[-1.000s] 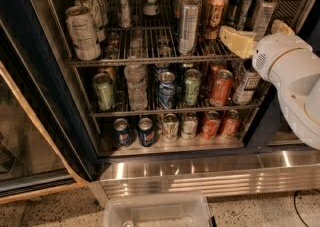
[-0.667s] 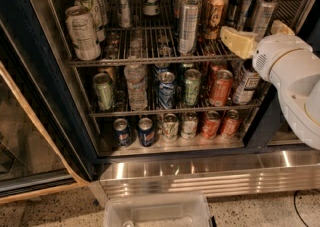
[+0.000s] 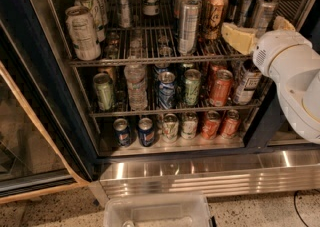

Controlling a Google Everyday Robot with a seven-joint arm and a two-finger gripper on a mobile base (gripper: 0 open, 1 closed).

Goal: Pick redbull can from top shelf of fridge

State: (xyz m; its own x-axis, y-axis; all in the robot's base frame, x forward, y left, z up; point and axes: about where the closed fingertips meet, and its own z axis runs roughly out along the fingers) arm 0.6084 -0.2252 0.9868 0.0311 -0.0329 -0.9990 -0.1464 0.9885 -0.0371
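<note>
The fridge [image 3: 30, 71] stands open, with a dark frame. The redbull can [image 3: 188, 25], tall, slim and silver with blue low down, stands at the front of the top shelf [image 3: 150, 60], a wire rack. An orange-brown tall can [image 3: 214, 15] stands just right of it, and slim silver cans [image 3: 263, 13] stand further right. My gripper [image 3: 261, 31] is at the right end of the top shelf, to the right of the redbull can and apart from it. Its cream fingers [image 3: 239, 38] are spread, and it is open and empty. The white arm [image 3: 295, 76] hides the shelf's right corner.
A lower wire rack and the fridge floor hold shorter cans and a water bottle [image 3: 136, 86]. The glass door [image 3: 25, 151] hangs open at the left. A ribbed steel base [image 3: 200, 173] runs below. A clear plastic bin [image 3: 157, 211] sits on the floor in front.
</note>
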